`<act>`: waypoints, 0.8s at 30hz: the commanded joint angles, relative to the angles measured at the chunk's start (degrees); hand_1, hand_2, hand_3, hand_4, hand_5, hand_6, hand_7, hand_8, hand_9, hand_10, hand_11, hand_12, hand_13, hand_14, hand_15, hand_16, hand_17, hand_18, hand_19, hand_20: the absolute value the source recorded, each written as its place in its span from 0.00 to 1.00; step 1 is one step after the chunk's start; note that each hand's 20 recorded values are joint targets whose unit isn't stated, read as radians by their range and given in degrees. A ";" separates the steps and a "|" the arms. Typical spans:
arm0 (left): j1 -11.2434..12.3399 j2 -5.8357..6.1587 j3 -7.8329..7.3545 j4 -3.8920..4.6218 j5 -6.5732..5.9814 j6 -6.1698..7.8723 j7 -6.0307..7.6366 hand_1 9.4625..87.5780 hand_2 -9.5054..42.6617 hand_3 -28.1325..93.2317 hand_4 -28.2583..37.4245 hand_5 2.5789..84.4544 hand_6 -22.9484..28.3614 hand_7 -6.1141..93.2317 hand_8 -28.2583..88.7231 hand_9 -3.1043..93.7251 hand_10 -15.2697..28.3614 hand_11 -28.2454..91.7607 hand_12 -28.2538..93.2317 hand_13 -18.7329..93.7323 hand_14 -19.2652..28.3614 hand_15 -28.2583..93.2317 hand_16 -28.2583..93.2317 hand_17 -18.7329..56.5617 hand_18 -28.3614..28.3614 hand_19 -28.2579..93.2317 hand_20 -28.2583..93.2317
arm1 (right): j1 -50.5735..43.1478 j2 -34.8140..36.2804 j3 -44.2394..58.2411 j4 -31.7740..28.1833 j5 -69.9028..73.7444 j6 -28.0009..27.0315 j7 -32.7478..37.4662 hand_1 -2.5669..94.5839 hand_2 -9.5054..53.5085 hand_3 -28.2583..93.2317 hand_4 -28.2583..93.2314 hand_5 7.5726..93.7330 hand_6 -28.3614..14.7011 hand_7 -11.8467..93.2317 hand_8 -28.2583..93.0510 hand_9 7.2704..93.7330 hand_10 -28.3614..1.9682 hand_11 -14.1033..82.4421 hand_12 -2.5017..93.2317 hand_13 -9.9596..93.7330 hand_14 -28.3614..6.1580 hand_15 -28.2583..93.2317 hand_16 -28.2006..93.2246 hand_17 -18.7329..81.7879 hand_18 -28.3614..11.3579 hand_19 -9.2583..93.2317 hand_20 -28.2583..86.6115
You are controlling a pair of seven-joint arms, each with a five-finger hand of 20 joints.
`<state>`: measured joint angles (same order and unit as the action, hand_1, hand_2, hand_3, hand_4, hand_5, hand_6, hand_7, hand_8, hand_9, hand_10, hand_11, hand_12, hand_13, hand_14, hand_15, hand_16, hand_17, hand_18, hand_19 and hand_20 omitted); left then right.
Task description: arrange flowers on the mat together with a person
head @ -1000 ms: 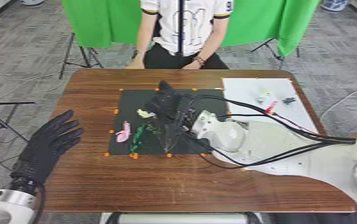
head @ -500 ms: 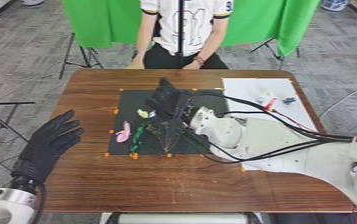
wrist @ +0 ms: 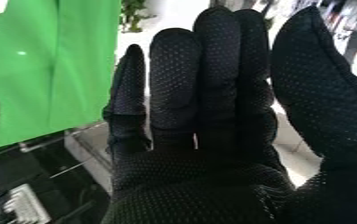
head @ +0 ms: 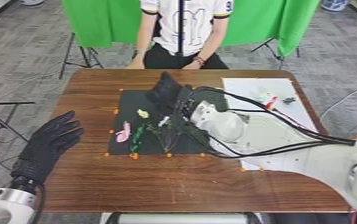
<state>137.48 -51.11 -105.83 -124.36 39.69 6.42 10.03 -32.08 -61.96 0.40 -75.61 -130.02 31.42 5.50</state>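
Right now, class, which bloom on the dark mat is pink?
The pink bloom near the left edge of the mat, just left of the green stem; the pale yellow bloom and white bloom lie farther from the robot.

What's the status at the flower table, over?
Right hand open, over the far part of the dark mat. Left hand open, off the mat. Pink flower on mat. Right arm partly blocking view.

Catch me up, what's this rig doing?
Flower arranging. The right hand is over the dark mat, fingers straight, holding nothing. A pink flower, a pale yellow flower and green stems lie on the mat. More pieces sit on the white sheet. The left hand is off to the left.
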 commanded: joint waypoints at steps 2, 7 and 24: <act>0.37 -0.99 -0.03 0.28 0.37 -0.94 -0.90 0.22 0.16 0.82 0.14 0.33 0.50 0.31 0.14 0.30 0.63 0.45 0.37 0.36 0.72 0.52 0.23 0.14 0.88 0.62 0.29 | -8.53 7.51 14.52 -11.07 0.08 -4.05 0.25 0.39 0.05 0.91 0.00 0.57 0.73 0.61 0.20 0.68 0.67 0.55 0.44 0.63 0.63 0.79 0.45 0.38 0.33 0.72 0.59; 1.92 -1.36 -0.94 -0.19 0.00 -0.21 -0.27 0.21 0.16 0.83 0.14 0.32 0.50 0.30 0.14 0.30 0.63 0.44 0.37 0.36 0.71 0.52 0.23 0.14 0.88 0.62 0.29 | -26.51 16.28 37.40 -23.94 13.04 -10.90 -1.75 0.31 0.16 0.95 0.02 0.51 0.70 0.49 0.10 0.55 0.61 0.51 0.30 0.55 0.61 0.70 0.40 0.36 0.31 0.70 0.57; 2.85 -3.12 -2.39 -0.48 -0.06 -0.35 0.44 0.21 0.17 0.81 0.15 0.32 0.49 0.28 0.15 0.30 0.62 0.43 0.38 0.36 0.71 0.51 0.24 0.14 0.88 0.62 0.30 | -92.40 10.95 109.94 -43.62 72.69 -23.26 -16.57 0.21 0.14 0.94 0.04 0.37 0.59 0.28 0.14 0.38 0.49 0.28 0.26 0.40 0.50 0.44 0.45 0.28 0.21 0.54 0.47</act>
<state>139.27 -53.01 -107.94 -124.71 39.69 6.18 10.17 -83.97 -42.00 62.13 -115.52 -84.90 2.40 -10.19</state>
